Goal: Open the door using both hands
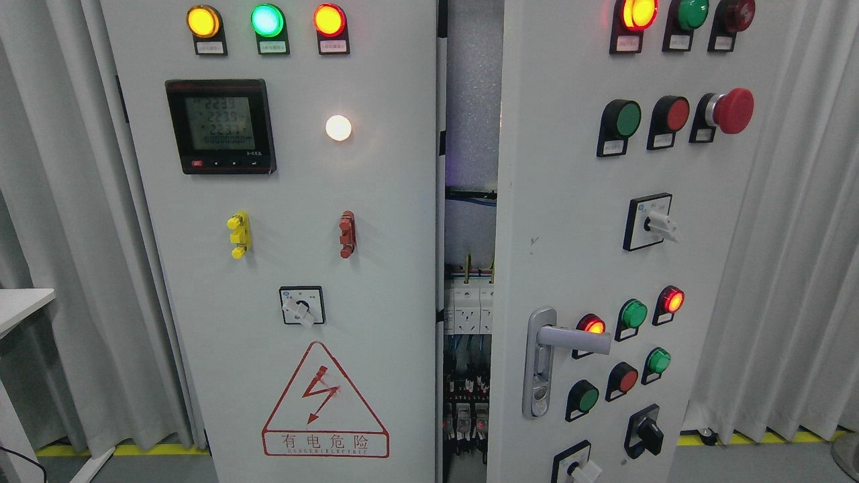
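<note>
Pale grey curtains (67, 221) hang in soft folds behind and to both sides of a light grey metal electrical cabinet (470, 100), with a yellow floor stripe (121, 448) running along their foot. A white table corner (23, 305) shows at the left of the cabinet.

The cabinet has two flat, painted doors. The left door (282, 268) sits nearly flush; the right door (590, 255) is swung partly outward, leaving a tall gap between them. Inside that gap are white rectangular circuit breakers (468, 307), thin wires above and below them, and darker components lower down.

On the left door: three round lamps at the top, yellow, green and orange-red, a black square digital meter (220, 126) with a lit screen, a glowing white lamp (338, 127), a yellow plastic fitting, a red one, a rotary switch, and a red triangular warning sticker (325, 402) with a lightning bolt.

On the right door: a silver lever handle (564, 342) on a long oval plate near the door's opening edge, round red and green buttons and lamps, a red mushroom stop button (731, 111), and several rotary switches.

Neither robot hand appears anywhere here, so nothing can be told of their fingers; the handle stands untouched
</note>
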Controlling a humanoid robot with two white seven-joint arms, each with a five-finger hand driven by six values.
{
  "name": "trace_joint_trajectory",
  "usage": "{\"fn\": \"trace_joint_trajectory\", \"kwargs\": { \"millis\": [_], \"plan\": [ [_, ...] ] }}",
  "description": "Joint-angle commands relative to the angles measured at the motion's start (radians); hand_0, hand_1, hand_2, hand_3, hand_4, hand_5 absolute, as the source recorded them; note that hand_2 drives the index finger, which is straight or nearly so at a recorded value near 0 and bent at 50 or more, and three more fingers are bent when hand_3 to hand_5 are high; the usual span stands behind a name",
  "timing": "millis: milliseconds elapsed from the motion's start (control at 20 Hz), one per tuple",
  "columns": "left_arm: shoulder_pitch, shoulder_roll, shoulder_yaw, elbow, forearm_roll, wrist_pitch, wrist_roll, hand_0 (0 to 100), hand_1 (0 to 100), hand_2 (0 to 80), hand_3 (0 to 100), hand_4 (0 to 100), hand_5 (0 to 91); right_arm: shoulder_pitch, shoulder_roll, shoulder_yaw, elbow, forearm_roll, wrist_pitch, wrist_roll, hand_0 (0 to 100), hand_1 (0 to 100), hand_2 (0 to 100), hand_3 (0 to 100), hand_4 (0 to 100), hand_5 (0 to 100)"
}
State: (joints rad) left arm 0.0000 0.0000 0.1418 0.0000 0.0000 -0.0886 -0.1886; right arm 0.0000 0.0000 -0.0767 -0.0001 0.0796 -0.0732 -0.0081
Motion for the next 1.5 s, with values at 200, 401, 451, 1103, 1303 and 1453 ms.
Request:
{"fn": "trace_joint_trajectory", "kwargs": {
  "millis": [200, 401, 451, 1103, 1303, 1453],
  "plan": [
    [0.018, 0.025, 0.002, 0.018, 0.02, -0.014, -0.002, 29, 0, 2.8, 3, 3, 0.0, -0.008, 0.0, 0.0, -0.029, 0.0, 0.0, 0.0, 22, 0, 0, 0, 0, 0],
    [0.04, 0.028, 0.007, -0.041, 0.029, -0.06, 0.0, 29, 0, 2.8, 3, 3, 0.0, -0.006, 0.0, 0.0, -0.029, 0.0, 0.0, 0.0, 22, 0, 0, 0, 0, 0],
    [0.066, 0.029, 0.007, -0.108, 0.031, -0.115, 0.0, 29, 0, 2.8, 3, 3, 0.0, -0.008, 0.0, 0.0, -0.029, 0.0, 0.0, 0.0, 22, 0, 0, 0, 0, 0],
    [0.343, 0.133, -0.033, -0.897, -0.015, -0.257, -0.48, 29, 0, 2.8, 3, 3, 0.0, -0.006, 0.0, 0.0, -0.029, 0.0, 0.0, 0.0, 22, 0, 0, 0, 0, 0],
    [0.409, 0.27, -0.157, -1.193, 0.011, -0.279, -0.482, 29, 0, 2.8, 3, 3, 0.0, -0.008, -0.002, 0.0, -0.028, 0.0, 0.0, 0.0, 22, 0, 0, 0, 0, 0],
    [0.452, 0.368, -0.224, -1.392, 0.086, -0.283, -0.482, 29, 0, 2.8, 3, 3, 0.0, -0.008, 0.0, 0.0, -0.029, 0.0, 0.0, 0.0, 22, 0, 0, 0, 0, 0]
  ]
}}
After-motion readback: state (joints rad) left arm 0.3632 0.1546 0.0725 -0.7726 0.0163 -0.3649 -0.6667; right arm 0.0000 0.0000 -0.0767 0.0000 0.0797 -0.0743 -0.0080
